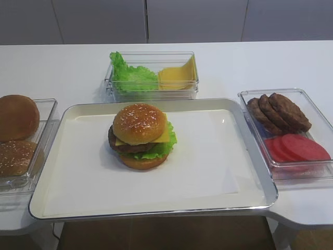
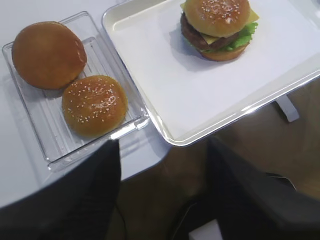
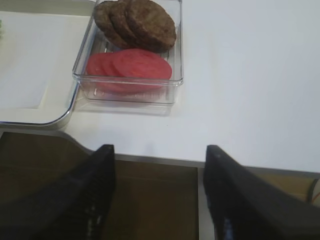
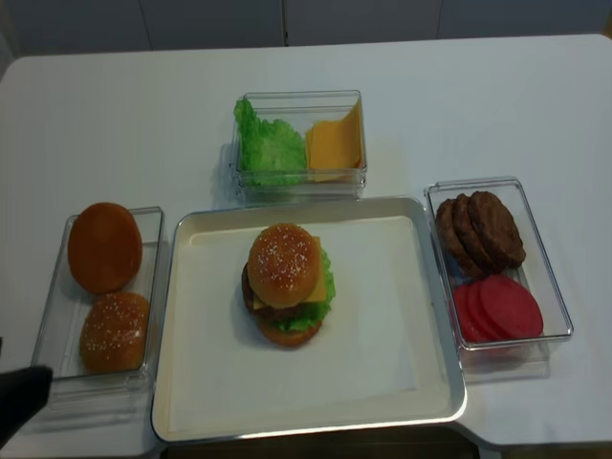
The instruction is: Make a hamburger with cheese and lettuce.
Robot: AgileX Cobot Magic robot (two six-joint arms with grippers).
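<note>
On the tray (image 1: 78,172), a little left of its middle, the hamburger (image 1: 141,136) stands upright, stack axis vertical, sesame top on, leaning slightly so the layers show on the near side. The cheese (image 1: 165,136) pokes a yellow corner out to the right under the top bun; the lettuce (image 1: 165,147) frills out below it on the right and front, patty showing dark at the left. Behind the tray, a clear box (image 1: 152,75) holds loose green leaves (image 1: 132,77) on its left and yellow slices (image 1: 177,75) on its right. Left of the tray, just beside its rim, a clear bin (image 2: 45,135) carries a plain bun (image 2: 48,54) and a seeded bun top (image 2: 94,105). Right of the tray, another clear bin (image 1: 312,169) has dark patties (image 1: 278,112) at the back and red slices (image 1: 296,148) at the front. Nothing lies on the tray around the hamburger. The left claw (image 2: 162,190) hangs off the desk (image 1: 67,62) edge near the tray's left front corner, fingers (image 2: 95,195) wide apart, nothing between them. The right claw (image 3: 157,192) hangs past the desk edge near the tray's right front corner, fingers (image 3: 235,190) spread, gripping nothing.
</note>
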